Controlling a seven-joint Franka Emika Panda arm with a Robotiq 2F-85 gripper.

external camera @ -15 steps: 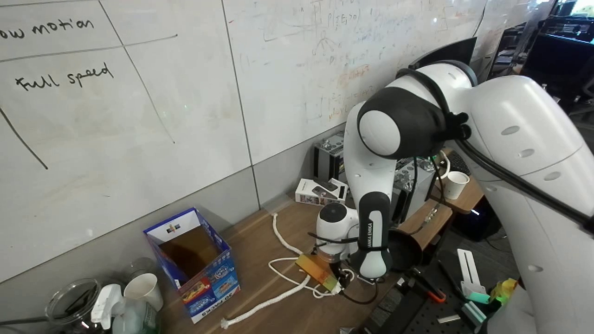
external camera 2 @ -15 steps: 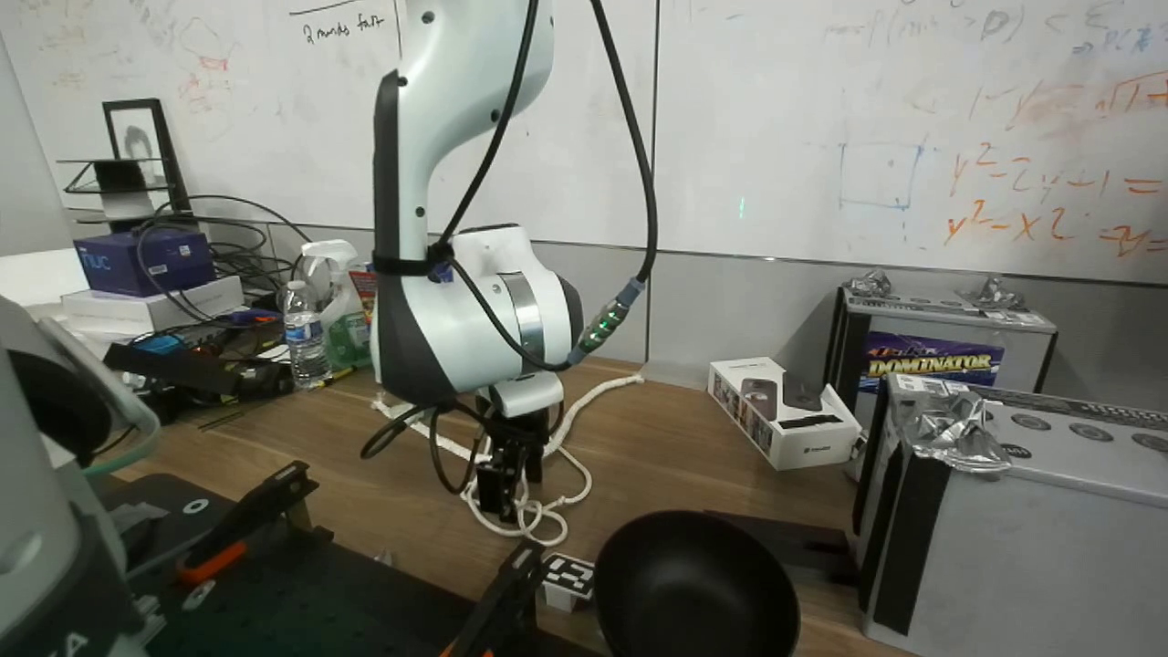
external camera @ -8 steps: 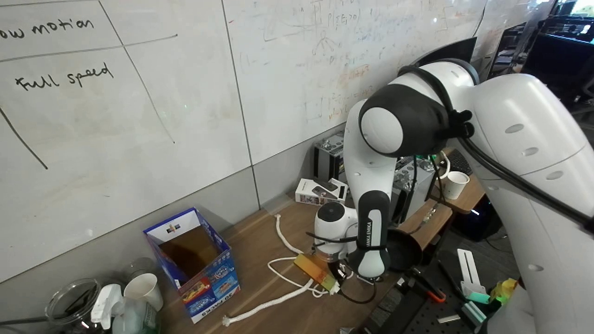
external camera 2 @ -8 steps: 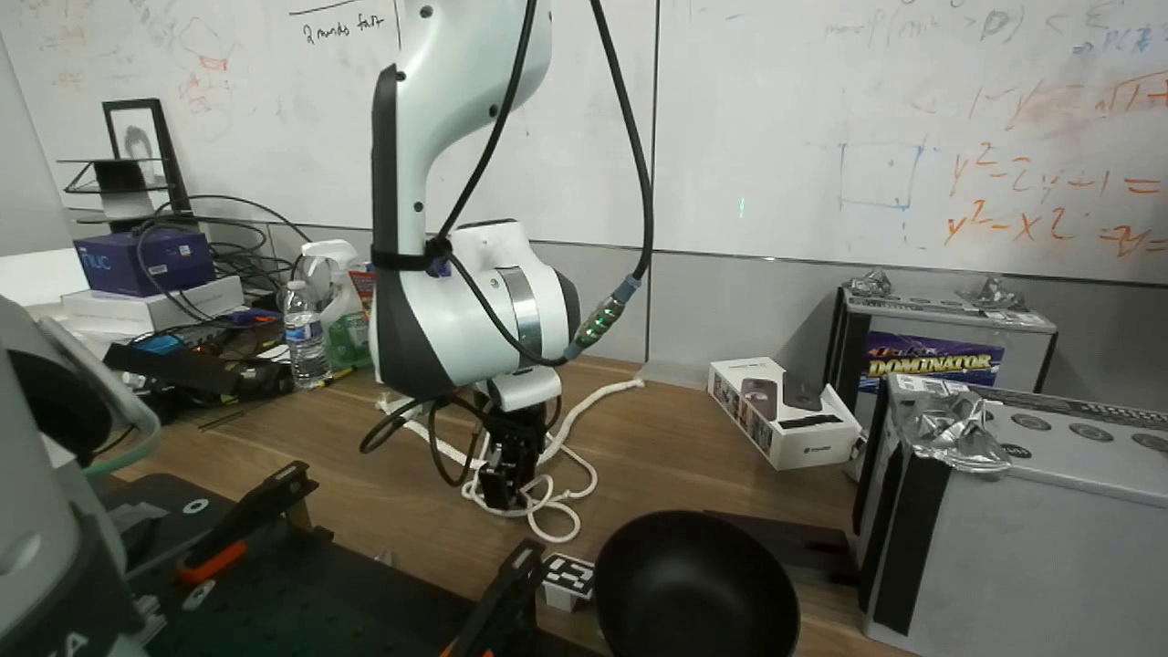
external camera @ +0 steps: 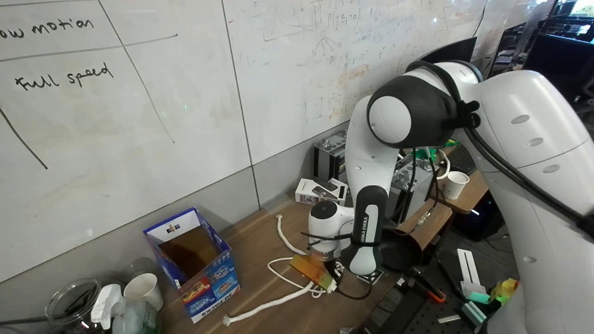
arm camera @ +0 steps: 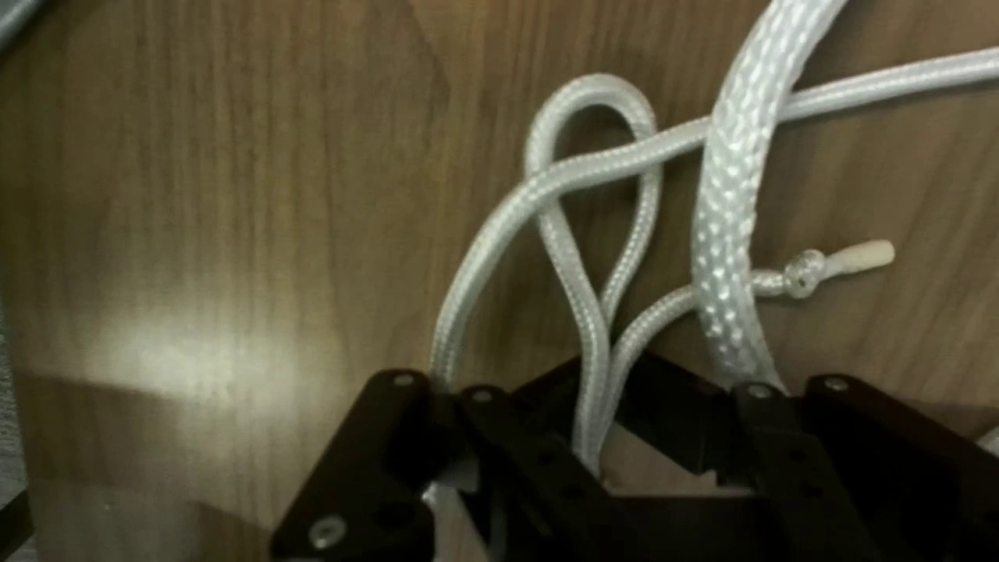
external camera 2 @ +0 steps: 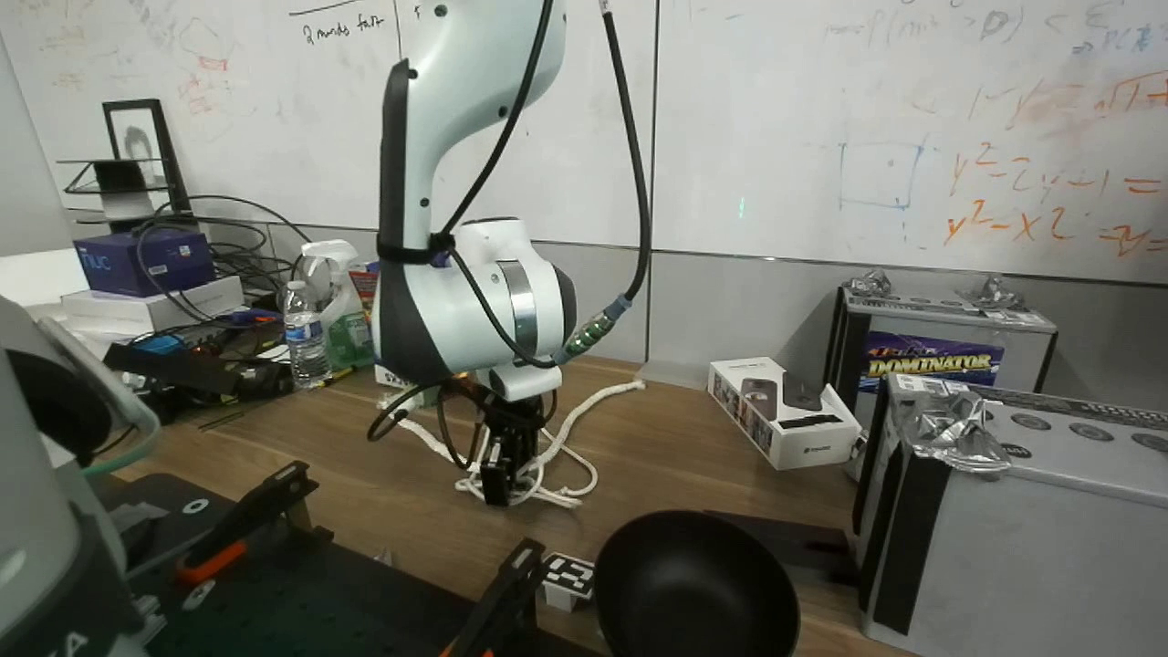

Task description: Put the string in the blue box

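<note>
Blue box (external camera: 211, 286), open-topped, upright. White string (external camera: 271, 304), one end near box; strands pinched in gripper (external camera 2: 508, 479), farther from box.

In the wrist view, string (arm camera: 593, 166) — partly behind the gripper (arm camera: 605, 398), partly beyond the picture's edges.

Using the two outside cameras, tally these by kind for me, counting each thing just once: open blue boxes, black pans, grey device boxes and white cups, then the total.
Open blue box: 1
Black pan: 1
Grey device boxes: 2
White cups: 2
Total: 6
</note>
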